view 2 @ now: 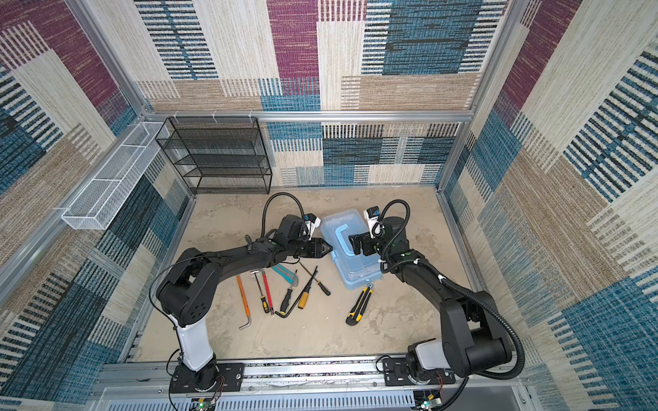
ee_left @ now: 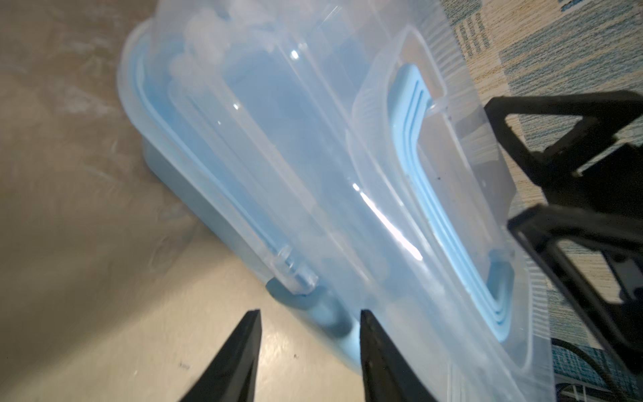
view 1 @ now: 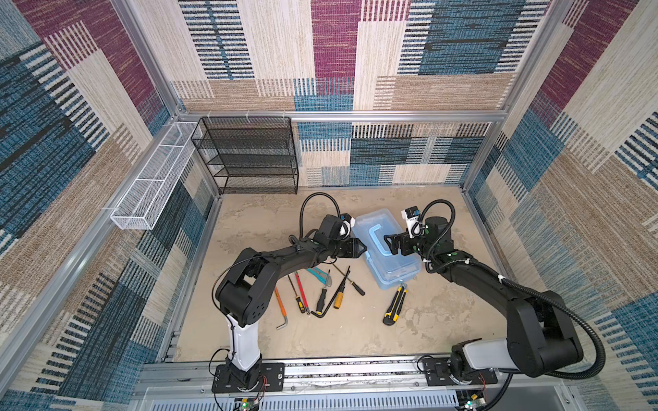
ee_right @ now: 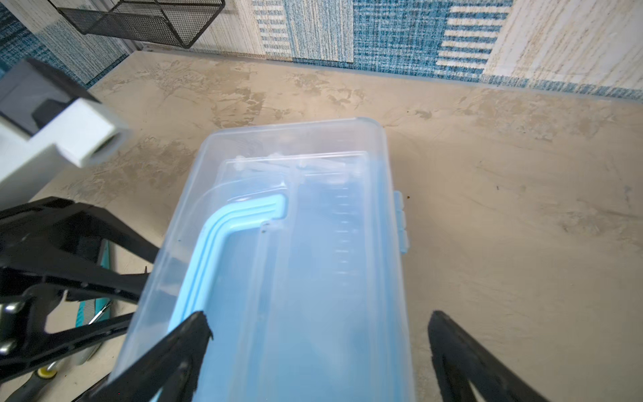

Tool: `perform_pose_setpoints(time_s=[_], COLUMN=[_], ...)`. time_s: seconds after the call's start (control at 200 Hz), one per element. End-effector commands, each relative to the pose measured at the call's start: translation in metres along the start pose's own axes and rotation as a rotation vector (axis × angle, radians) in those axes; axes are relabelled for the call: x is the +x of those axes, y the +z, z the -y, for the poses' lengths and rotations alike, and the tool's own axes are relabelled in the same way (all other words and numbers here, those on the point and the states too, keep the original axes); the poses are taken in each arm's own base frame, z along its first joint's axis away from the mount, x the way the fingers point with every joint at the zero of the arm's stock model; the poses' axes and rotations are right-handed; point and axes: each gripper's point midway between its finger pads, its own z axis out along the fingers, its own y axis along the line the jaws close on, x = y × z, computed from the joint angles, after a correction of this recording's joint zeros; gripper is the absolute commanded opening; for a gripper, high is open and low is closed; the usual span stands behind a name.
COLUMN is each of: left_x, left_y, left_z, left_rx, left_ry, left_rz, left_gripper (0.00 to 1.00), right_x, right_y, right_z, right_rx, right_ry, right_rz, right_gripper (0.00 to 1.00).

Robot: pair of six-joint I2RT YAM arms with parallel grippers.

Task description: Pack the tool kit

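Surface (view 1: pixel 356 338): one mottled beige slab, matt, with a stone look.

Tool box (view 1: pixel 395 277): one, right of the surface's centre, its long axis slewed between the far and near edges. The base is pale blue with rounded corners. The clear glossy lid (view 1: pixel 379 220) sits squarely on the base; cannot tell if it is latched. One sky-blue ribbed handle (view 1: pixel 374 240), a squared C, lies flat in the lid's recess.

Loose tools: nine by my count, all on the surface outside the box.
- Screwdrivers (view 1: pixel 321 300), four, with thin steel shafts. That one has a black grip; the others are black-and-yellow (view 1: pixel 300 304), amber (view 1: pixel 339 298) and slim black (view 1: pixel 359 289).
- Hex keys (view 1: pixel 279 302), three, L-bent: orange, red (view 1: pixel 302 290) and plain black (view 1: pixel 327 309).
- Utility knives (view 1: pixel 317 274), two: a teal one among the fan of tools left of the box, and a yellow-and-black one (view 1: pixel 394 306) just off the box's near corner.

Left claw (ee_left: pixel 309 311): released. Its tapered black fingers (ee_left: pixel 240 355) stand part-way apart by the latch midway along the box's left side, with bare surface showing between one finger and the box.

Right claw (ee_right: pixel 318 316): spread wide above the lid, grasping nothing. One tip is over the handle, the other beyond the box's side.

Black mesh rack (view 1: pixel 249 156): one, at the far-left corner.

White wire basket (view 1: pixel 153 178): one, long, on the left frame.
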Motion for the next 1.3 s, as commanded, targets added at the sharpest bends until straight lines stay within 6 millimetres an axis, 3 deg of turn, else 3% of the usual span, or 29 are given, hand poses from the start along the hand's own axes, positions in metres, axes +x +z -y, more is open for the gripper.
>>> perform_pose_setpoints(time_s=[0.0,0.18,0.406,0.521,0.621,0.771,0.957,1.297], left_x=[-0.020,-0.035,-0.008,0.004,0.008,0.010,0.008,0.004], left_y=[0.013,0.011,-0.009,-0.017,-0.017,-0.012,-0.009,0.000], left_z=[0.011,0.013,-0.002,-0.008,-0.008,-0.004,-0.001,0.008], left_rx=[0.046,0.028,-0.026,-0.044,-0.035,-0.006,0.015,0.087], left_ry=[0.008,0.000,-0.034,-0.044,-0.046,-0.056,-0.060,-0.099], left_rz=[-0.002,0.014,0.006,0.003,-0.007,-0.025,-0.024,-0.035], left_gripper=[0.51,0.55,0.57,0.58,0.59,0.59,0.71,0.79], right_x=[-0.004,-0.001,0.012,0.006,0.003,0.016,0.031,0.050], right_y=[0.003,0.004,0.001,-0.008,-0.008,0.001,0.011,0.021], right_z=[0.003,0.017,0.037,0.046,0.041,0.041,0.041,0.031], right_rx=[0.013,0.098,0.217,0.278,0.248,0.240,0.221,0.153], right_ry=[0.016,0.028,0.037,0.045,0.047,0.057,0.053,0.072], right_rz=[-0.008,-0.042,-0.109,-0.095,-0.082,-0.133,-0.189,-0.256], right_gripper=[1.00,1.00,1.00,1.00,1.00,1.00,0.99,0.85])
